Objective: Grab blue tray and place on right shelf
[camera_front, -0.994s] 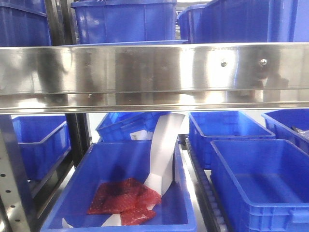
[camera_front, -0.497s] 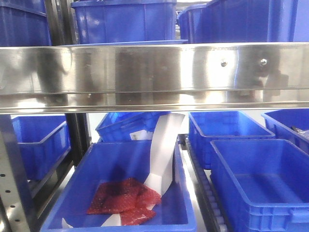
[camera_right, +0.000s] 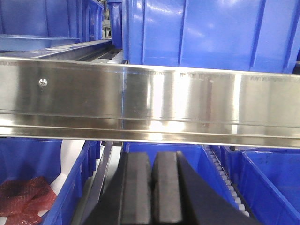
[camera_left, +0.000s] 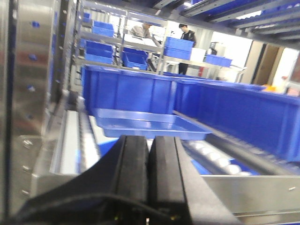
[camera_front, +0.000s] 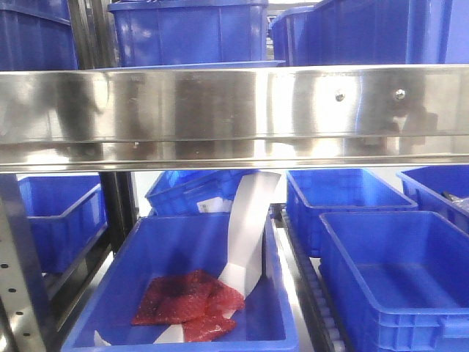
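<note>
Here, the parts are labelled by view.
Left hand: black fingers pressed together, clenched on nothing, at 6 o'clock in the left wrist view.
Blue tray: shallow, light blue and glossy; lies flat on the roller track of the shelf, at 12 o'clock from the left hand and apart from it.
Deep bins behind tray: dark blue, standing just beyond the tray's far rim; a second long bin runs along at 3 o'clock.
Perforated upright: steel post at 9 o'clock in the left wrist view.
Right hand: fingers closed against each other, empty, at 6 o'clock in the right wrist view, below the steel rail.
Right shelf: broad reflective front rail across the view; one screw visible at 9 o'clock; dark-blue bins stand on it.
Front view rail: two screws at 2 o'clock.
Lower bin: holds a red mesh bag and a white paper strip.
Background: two people stand far off at 12 o'clock in the left wrist view.
</note>
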Controlling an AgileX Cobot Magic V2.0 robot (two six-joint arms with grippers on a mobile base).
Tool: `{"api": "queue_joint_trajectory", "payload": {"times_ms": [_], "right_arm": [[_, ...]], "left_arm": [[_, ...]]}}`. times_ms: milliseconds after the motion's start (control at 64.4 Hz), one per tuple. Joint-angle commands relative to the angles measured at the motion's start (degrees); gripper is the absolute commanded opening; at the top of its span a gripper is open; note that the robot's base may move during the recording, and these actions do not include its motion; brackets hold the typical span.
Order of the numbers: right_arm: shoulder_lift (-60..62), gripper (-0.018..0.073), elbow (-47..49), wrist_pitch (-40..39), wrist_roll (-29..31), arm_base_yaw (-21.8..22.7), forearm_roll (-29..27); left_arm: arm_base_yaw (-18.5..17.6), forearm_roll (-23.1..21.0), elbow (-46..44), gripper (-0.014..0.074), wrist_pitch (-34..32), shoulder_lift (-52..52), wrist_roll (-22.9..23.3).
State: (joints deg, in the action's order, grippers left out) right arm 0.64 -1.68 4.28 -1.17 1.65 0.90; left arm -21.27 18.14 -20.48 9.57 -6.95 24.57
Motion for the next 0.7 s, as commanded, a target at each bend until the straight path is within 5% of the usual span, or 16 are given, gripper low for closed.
{"api": "queue_joint_trajectory", "payload": {"times_ms": [0, 109, 280, 404, 544, 683], "right_arm": [[1.12, 0.0054, 1.33, -5.09, 0.34, 0.20, -0.10], [1.12, 0.0054, 1.33, -5.09, 0.34, 0.20, -0.10], [1.12, 0.0054, 1.33, -5.09, 0.34, 0.20, -0.10], [1.12, 0.0054, 1.33, -5.09, 0.34, 0.20, -0.10], [1.12, 0.0054, 1.33, -5.09, 0.34, 0.20, -0.10], [1.12, 0.0054, 1.33, -5.09, 0.34, 0.20, -0.10]], "left_arm": [[-0.01, 2.51, -1.32, -0.0048, -2.23, -0.26, -2.55], [4.16, -13.52, -0.13, -0.0048, 2.16, -0.22, -22.22], [14.79, -33.69, 9.04, -0.0048, -12.06, 0.41, -38.23], [19.51, -31.39, 15.22, -0.0048, -13.33, 2.04, -37.02], [20.03, -23.01, 21.42, -0.0048, -15.13, 6.60, -24.57], [20.03, -22.77, 23.80, -0.0048, -14.88, 8.33, -24.57]]}}
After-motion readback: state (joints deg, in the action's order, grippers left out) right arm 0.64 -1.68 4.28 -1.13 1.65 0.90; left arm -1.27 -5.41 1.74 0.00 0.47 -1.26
